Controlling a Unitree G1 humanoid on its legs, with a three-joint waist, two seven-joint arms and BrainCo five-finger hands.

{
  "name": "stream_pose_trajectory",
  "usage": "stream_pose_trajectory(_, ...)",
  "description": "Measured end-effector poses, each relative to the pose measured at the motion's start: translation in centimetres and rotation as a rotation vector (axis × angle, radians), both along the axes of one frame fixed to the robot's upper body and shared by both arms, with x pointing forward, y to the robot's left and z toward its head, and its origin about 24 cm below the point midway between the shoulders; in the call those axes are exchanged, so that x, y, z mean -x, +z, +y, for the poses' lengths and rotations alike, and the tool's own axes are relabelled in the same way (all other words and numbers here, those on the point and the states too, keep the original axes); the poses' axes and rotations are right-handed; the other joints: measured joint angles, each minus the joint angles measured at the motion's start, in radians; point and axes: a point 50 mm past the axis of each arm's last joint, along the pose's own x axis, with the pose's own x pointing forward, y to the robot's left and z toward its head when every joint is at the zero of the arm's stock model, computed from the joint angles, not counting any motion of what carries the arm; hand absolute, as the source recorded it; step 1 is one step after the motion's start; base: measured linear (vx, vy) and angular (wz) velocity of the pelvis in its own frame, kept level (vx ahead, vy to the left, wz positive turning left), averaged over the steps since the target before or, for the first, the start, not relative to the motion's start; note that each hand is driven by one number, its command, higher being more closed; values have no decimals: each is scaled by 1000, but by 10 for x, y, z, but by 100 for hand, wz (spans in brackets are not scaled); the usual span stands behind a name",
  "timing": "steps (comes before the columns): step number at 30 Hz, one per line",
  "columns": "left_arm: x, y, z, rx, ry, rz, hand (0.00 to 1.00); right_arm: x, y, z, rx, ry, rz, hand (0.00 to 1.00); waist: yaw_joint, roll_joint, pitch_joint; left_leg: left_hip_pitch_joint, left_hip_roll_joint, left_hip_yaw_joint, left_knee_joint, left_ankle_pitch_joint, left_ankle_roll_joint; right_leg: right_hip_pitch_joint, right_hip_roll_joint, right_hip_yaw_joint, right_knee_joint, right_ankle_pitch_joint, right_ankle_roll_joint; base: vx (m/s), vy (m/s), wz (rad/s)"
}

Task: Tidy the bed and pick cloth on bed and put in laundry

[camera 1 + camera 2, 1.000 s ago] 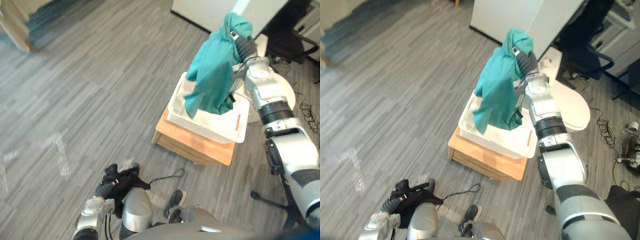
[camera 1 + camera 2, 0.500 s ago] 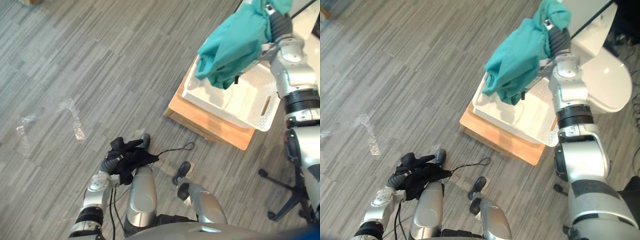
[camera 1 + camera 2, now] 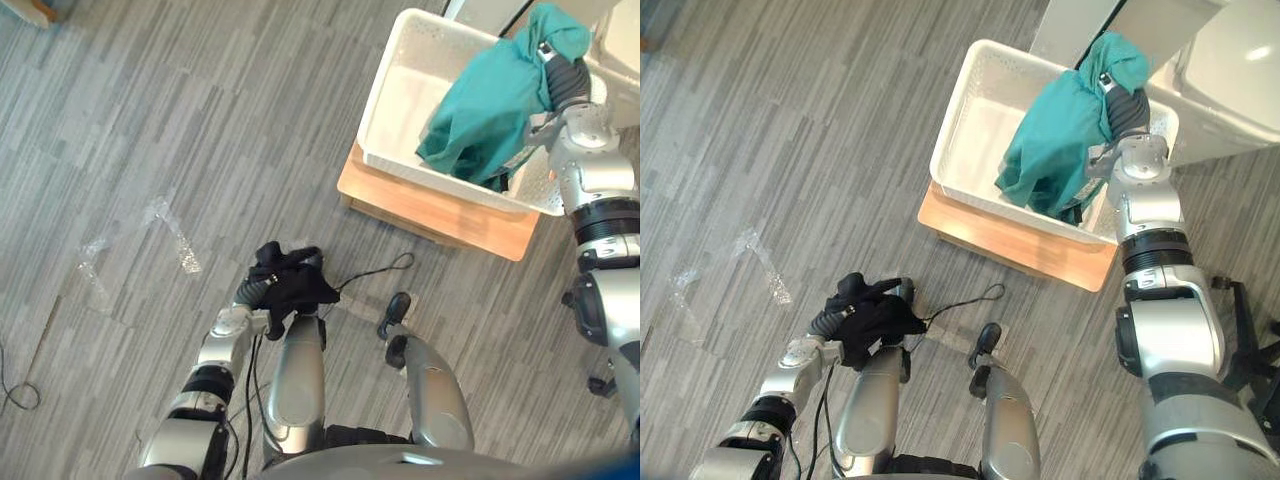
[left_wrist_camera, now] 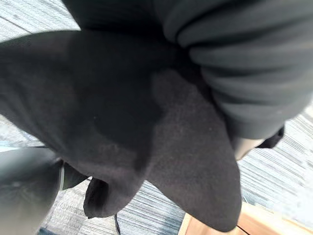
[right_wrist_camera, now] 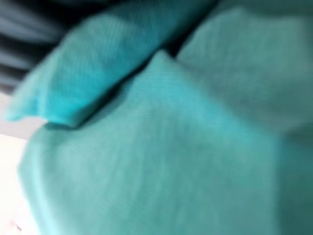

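1. Change since the earlier frames: the head views have shifted as a whole, so the white laundry basket [image 3: 392,98] is now looked into from more directly above. The camera's own movement accounts for that. Against the basket, the teal cloth [image 3: 488,108] is now carried lower, and its lower folds are seen inside the basket walls.

2. Teal cloth: it is draped over the right hand [image 3: 563,82] and hangs in a bunched, creased mass. Its top is humped over the hand and its hem is down in the basket's right-hand end. A dark seam or tag is noted at the lower edge. From the right wrist, blurred teal folds are seen close up.

3. Right hand: it is buried in the cloth. It is closed on the cloth.

4. Basket: it stands on a low wooden bench [image 3: 440,212], whose near edge and near right corner remain exposed.

5. Left hand [image 4: 254,63]: it is held low over the grey floor [image 3: 150,120] and is covered by a black cloth [image 3: 292,287]. Its grip is closed on the cloth.
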Motion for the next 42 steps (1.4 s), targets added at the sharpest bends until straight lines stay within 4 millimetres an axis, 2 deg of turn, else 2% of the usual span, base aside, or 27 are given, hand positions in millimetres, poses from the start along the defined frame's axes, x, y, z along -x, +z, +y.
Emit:
stream_pose_trajectory(5,-3,0,-1,25,18,3,100,-1,-8,2,18,0,23,0,0,15,-2,1,-5,-9,0,2,-2,-17,-11,1,52,-33,-2,50,-59,8)
stream_pose_trajectory(10,-3,-1,-1,20,25,14,100,-5,-16,19,40,9,37,0,-2,15,-2,0,0,-10,0,5,-6,-30,-10,1,79,-49,-8,36,-70,0)
stream_pose_trajectory(19,-2,-2,1,-9,17,25,100,-4,-11,22,159,-22,21,0,-8,10,-5,48,8,-10,0,3,-8,29,1,1,54,-43,-4,41,-43,0)
stream_pose_trajectory(21,0,-2,5,-22,22,32,100,-3,-6,25,166,-17,-4,0,-9,-2,-12,57,20,-8,0,1,-11,48,16,2,27,-30,-5,12,-46,-7)
stream_pose_trajectory(25,10,-9,10,-55,20,68,100,-2,-13,26,173,-19,11,0,-9,-34,-31,85,30,3,0,-7,-13,88,31,4,-12,-14,-5,31,-30,-6)
stream_pose_trajectory(30,32,-23,18,-83,35,122,100,4,-34,19,170,-27,55,0,-14,-69,-51,152,35,20,-1,-28,-14,176,43,11,-74,7,-2,52,-16,-6)
stream_pose_trajectory(34,53,-33,23,-115,34,161,100,14,-44,9,142,-46,55,0,-17,-83,-56,224,37,61,-6,-58,-9,252,41,32,-120,21,5,48,7,-14)
stream_pose_trajectory(35,56,-34,24,-117,35,165,100,17,-48,5,131,-55,59,0,-18,-86,-58,237,37,69,-6,-61,-8,267,41,35,-127,23,6,71,10,-10)
stream_pose_trajectory(38,78,-44,31,-132,59,216,100,35,-84,-18,81,-113,133,0,-30,-121,-88,294,33,104,-7,-87,-9,324,37,52,-158,27,10,102,8,-14)
stream_pose_trajectory(40,100,-53,36,-136,77,269,100,55,-121,-38,21,-178,217,0,-58,-155,-138,324,26,130,-7,-97,-14,354,29,60,-181,32,19,142,15,-14)
stream_pose_trajectory(41,109,-58,35,-133,79,294,100,70,-145,-49,-46,-219,265,0,-78,-165,-162,345,18,133,-7,-97,-16,380,23,59,-188,32,20,161,27,-3)
stream_pose_trajectory(42,114,-60,35,-131,79,307,100,78,-159,-53,-75,-239,296,0,-87,-168,-174,356,15,147,-7,-97,-16,394,20,59,-190,32,21,125,35,8)
